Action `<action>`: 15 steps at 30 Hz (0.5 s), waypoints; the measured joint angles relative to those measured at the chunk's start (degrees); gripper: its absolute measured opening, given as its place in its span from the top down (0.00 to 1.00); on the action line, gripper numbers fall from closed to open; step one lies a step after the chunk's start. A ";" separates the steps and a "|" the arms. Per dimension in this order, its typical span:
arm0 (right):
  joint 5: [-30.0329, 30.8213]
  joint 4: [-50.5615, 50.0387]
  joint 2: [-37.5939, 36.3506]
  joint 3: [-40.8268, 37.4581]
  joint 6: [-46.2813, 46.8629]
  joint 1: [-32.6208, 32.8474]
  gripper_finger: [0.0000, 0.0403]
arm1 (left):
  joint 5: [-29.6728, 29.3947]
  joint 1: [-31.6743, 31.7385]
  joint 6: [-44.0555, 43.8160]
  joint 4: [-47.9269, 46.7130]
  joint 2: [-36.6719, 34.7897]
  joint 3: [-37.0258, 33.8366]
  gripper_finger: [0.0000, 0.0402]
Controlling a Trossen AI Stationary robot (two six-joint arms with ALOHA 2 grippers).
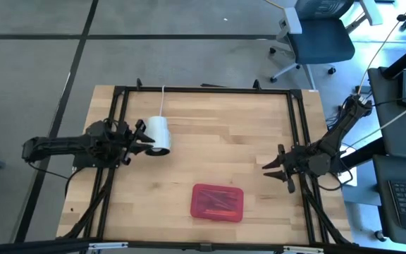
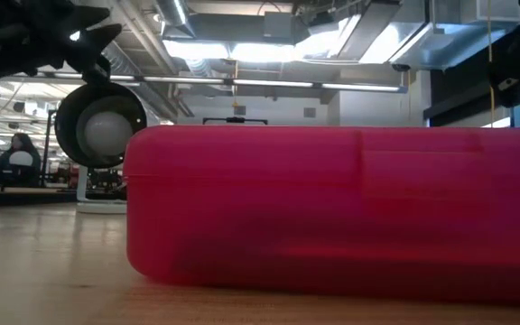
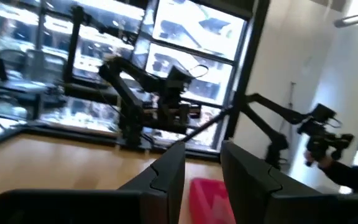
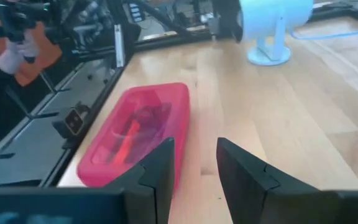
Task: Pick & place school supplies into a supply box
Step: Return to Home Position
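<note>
Supply box (image 1: 217, 202): red translucent case, lid shut, flat on the wooden counter (image 1: 210, 120). It is free of both arms and nothing touches it. In the low view it fills most of the frame (image 2: 332, 208).

School supplies (image 4: 129, 134): inside the box, showing through the lid as long thin shapes. Cannot tell which item is which. None lie loose on the counter around the box.

Left arm (image 1: 69, 148): well apart from the box, on the box's far-left side in the high view, and lifted off the counter. Left jaws are open, with a clear gap between the two fingers in the left wrist view and nothing held. The box shows past them (image 3: 207, 193).

Right arm (image 1: 330, 148): off the box's right side, a bit farther back than the box, not touching it. Right jaws are open and splayed, empty, pointing toward the box side. The right wrist view shows the box ahead of the fingers (image 4: 142, 130).

White cylinder (image 1: 158, 134): standing beyond the box, back and left of it, just beside the left jaws' tips. Cannot tell whether they touch. Its cord (image 1: 163, 102) runs away from the box to the counter's back edge.

Office chair (image 1: 319, 39): on the floor far behind the box.
</note>
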 joint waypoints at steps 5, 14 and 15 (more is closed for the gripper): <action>1.00 -3.08 -4.36 0.02 -0.85 0.00 0.70 | -6.59 -0.11 2.13 -4.49 -4.18 0.02 0.76; 1.76 -10.79 -12.04 0.03 -0.40 0.04 0.70 | -7.36 -0.11 3.71 -10.69 -9.30 0.02 0.76; 1.76 -11.29 -12.80 0.04 -0.63 0.04 0.70 | -6.89 -0.11 4.14 -11.20 -10.02 0.02 0.76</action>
